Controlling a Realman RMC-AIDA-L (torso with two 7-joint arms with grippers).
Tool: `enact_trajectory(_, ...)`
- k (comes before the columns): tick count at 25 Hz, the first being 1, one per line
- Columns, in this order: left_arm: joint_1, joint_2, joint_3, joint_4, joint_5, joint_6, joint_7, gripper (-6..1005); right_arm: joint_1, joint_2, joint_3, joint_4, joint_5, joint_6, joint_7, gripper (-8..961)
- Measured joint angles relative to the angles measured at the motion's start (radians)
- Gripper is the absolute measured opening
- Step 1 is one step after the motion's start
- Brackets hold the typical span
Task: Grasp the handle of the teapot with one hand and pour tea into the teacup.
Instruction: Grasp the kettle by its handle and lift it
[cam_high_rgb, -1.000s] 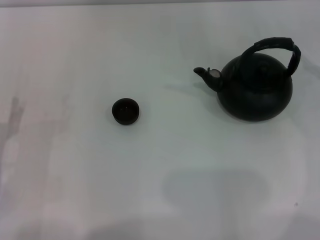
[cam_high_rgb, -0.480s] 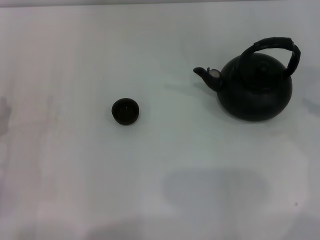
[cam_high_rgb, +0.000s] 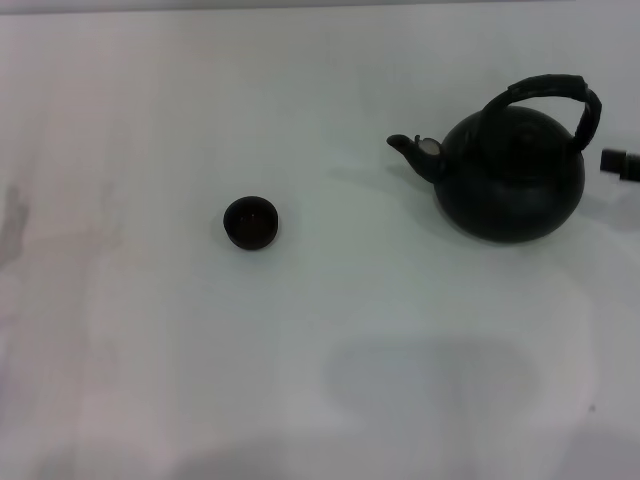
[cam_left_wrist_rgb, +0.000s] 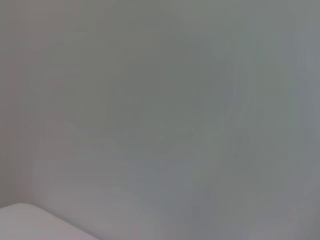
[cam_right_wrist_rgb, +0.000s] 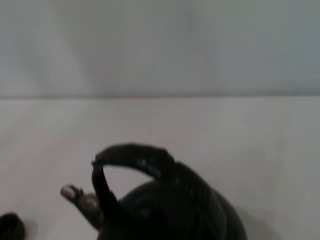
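Observation:
The black teapot (cam_high_rgb: 512, 178) stands on the white table at the right, its spout (cam_high_rgb: 412, 148) with a pale tip pointing left. Its ribbed arched handle (cam_high_rgb: 552, 90) loops over the top. The small dark teacup (cam_high_rgb: 250, 222) stands apart to the left of the pot. A black tip of my right gripper (cam_high_rgb: 622, 163) shows at the right edge, just right of the pot and not touching it. The right wrist view shows the teapot (cam_right_wrist_rgb: 175, 210), its handle (cam_right_wrist_rgb: 135, 157), spout (cam_right_wrist_rgb: 80, 197) and the teacup (cam_right_wrist_rgb: 10, 227) close by. My left gripper is out of view.
The white table (cam_high_rgb: 300, 350) stretches around both objects, with its far edge against a grey wall (cam_right_wrist_rgb: 160, 45). The left wrist view shows a plain grey surface (cam_left_wrist_rgb: 160, 110) and a white edge at the lower left.
A black tip of my right gripper has come into the head view at the right edge beside the teapot. The teapot and teacup have not moved.

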Motion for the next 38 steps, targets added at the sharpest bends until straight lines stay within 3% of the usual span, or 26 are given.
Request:
enact_trajectory(14,0.005,0.000,0.002,0.013,0.000,0.036,0.000,802,0.057,-0.001,-0.059,0.064,0.015,0.123,-0.001,809)
enact_trajectory(25,0.009,0.000,0.008,0.013,0.002,0.036,-0.003,803,0.063,-0.002,-0.105,0.077,0.015,0.204,0.000,807)
enact_trajectory(31,0.010,0.000,0.007,0.013,0.002,0.032,-0.003,802,0.064,-0.002,-0.107,0.099,0.043,0.206,0.000,621)
enact_trajectory(38,0.008,0.000,0.007,0.013,0.000,0.030,-0.003,802,0.082,-0.002,-0.108,0.111,0.062,0.208,0.000,609)
